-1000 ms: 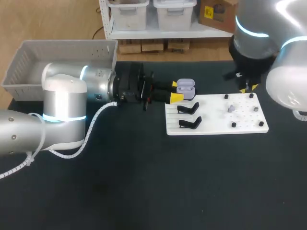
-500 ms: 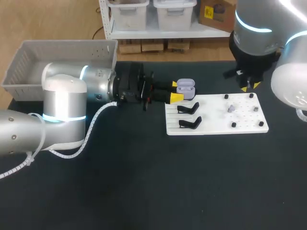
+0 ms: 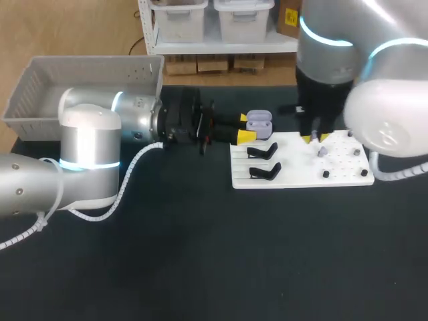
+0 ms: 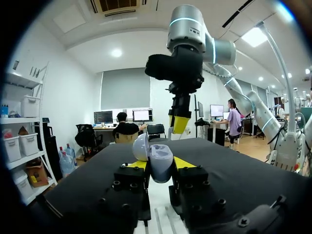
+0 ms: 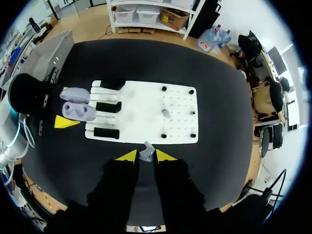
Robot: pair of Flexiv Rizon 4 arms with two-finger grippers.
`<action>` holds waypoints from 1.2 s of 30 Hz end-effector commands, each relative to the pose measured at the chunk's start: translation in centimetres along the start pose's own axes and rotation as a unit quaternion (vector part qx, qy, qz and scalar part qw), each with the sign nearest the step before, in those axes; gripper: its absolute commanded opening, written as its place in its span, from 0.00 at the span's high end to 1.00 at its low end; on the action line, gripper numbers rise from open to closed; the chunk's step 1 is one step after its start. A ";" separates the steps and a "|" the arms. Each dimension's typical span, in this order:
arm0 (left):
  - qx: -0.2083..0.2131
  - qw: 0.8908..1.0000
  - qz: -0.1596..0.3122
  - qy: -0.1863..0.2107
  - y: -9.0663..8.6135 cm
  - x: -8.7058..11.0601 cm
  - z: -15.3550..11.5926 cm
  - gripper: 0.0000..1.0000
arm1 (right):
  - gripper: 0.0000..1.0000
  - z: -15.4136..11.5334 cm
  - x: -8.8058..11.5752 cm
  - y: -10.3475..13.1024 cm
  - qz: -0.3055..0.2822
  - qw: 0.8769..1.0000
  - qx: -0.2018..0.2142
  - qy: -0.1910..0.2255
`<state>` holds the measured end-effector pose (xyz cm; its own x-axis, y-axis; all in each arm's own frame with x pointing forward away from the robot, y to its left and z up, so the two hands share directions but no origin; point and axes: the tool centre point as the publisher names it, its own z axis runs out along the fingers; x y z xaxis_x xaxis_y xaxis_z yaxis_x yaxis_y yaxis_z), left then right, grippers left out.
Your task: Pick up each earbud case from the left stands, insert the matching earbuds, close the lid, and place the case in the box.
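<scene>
1. Lavender earbud case [image 4: 160, 163], lid swung open, sits pinched between the two yellow tips of our left gripper [image 4: 159, 165], one finger on each side.
2. From the head camera we see the case held over the dark table [image 3: 200, 254], just off the far left corner of the white board [image 3: 301, 175] and near the black stands [image 3: 263, 151] on the board's left part.
3. Our right gripper [image 5: 146, 156] has its fingers drawn almost together on a small lavender earbud [image 5: 146, 151], which juts out from between the tips.
4. That gripper hangs above the board's peg field, close to a second earbud [image 3: 322, 152] seated on the board.
5. From the left wrist, our right arm's yellow tips show beyond the open case and apart from it.
6. The grey box [image 3: 33, 100] stands at the table's far left, behind our left arm.
</scene>
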<state>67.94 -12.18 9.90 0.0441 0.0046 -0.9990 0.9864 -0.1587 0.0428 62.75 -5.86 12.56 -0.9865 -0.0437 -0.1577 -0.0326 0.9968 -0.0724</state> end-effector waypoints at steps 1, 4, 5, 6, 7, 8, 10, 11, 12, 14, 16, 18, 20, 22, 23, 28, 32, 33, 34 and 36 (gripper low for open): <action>0.001 1.000 0.001 -0.003 -0.7 0.3 0.2 1.00 | 1.00 -1.3 0.0 1.6 0.003 1.000 0.014 0.006; 0.006 1.000 0.002 -0.003 -1.3 0.4 0.3 1.00 | 1.00 -2.1 0.2 2.2 0.004 1.000 0.015 0.007; 0.007 1.000 0.002 -0.003 -1.5 0.5 0.3 1.00 | 1.00 -2.3 0.2 2.3 0.005 1.000 0.016 0.007; 0.008 1.000 0.002 -0.003 -1.6 0.5 0.3 1.00 | 1.00 -2.5 0.3 2.4 0.005 1.000 0.017 0.007; 0.007 1.000 0.002 -0.003 -1.7 0.5 0.3 1.00 | 1.00 -2.8 0.3 2.5 0.007 1.000 0.018 0.007; 0.006 1.000 0.003 -0.004 -1.8 0.5 0.3 1.00 | 1.00 -3.1 0.4 2.6 0.008 1.000 0.019 0.007; 0.005 1.000 0.006 -0.004 -1.9 0.4 0.3 1.00 | 1.00 -3.5 0.6 3.0 0.007 1.000 0.015 0.012; 0.005 1.000 0.007 -0.004 -2.0 0.3 0.4 1.00 | 1.00 -3.6 0.7 3.2 0.008 1.000 0.010 0.016; 0.006 1.000 0.008 -0.004 -2.0 0.3 0.5 1.00 | 1.00 -3.6 0.8 3.3 0.010 1.000 0.007 0.021; 0.006 1.000 0.009 -0.004 -2.1 0.3 0.6 1.00 | 1.00 -3.6 1.0 3.4 0.013 1.000 0.003 0.026; 0.006 1.000 0.010 -0.003 -2.1 0.2 0.6 1.00 | 1.00 -3.6 1.0 3.4 0.013 1.000 0.003 0.026; 0.006 1.000 0.010 -0.003 -2.1 0.2 0.6 1.00 | 1.00 -3.6 1.0 3.4 0.013 1.000 0.003 0.026; 0.006 1.000 0.010 -0.003 -2.1 0.2 0.6 1.00 | 1.00 -3.6 1.0 3.4 0.013 1.000 0.003 0.026; 0.006 1.000 0.010 -0.003 -2.1 0.2 0.6 1.00 | 1.00 -3.6 1.0 3.4 0.013 1.000 0.003 0.026; 0.006 1.000 0.010 -0.003 -2.1 0.2 0.6 1.00 | 1.00 -3.6 1.0 3.4 0.013 1.000 0.003 0.026; 0.006 1.000 0.010 -0.003 -2.1 0.2 0.6 1.00 | 1.00 -3.6 1.0 3.4 0.013 1.000 0.003 0.026; 0.006 1.000 0.010 -0.003 -2.1 0.2 0.6 1.00 | 1.00 -4.2 0.8 4.5 0.028 0.999 0.022 0.028; 0.006 1.000 0.010 -0.003 -2.1 0.2 0.6 1.00 | 1.00 -4.2 0.7 4.9 0.033 0.999 0.028 0.030; 0.006 1.000 0.010 -0.003 -2.1 0.2 0.6 1.00 | 1.00 -4.1 0.7 5.2 0.037 0.998 0.034 0.037; 0.006 1.000 0.010 -0.003 -2.1 0.2 0.6 1.00 | 1.00 -4.1 0.7 5.7 0.052 0.997 0.037 0.041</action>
<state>65.92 -12.45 9.59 0.0605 -0.0033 -0.9982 0.9824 -0.1769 0.0601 60.53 -1.30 16.05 -0.9931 0.0475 -0.1076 0.0584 0.9932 -0.1005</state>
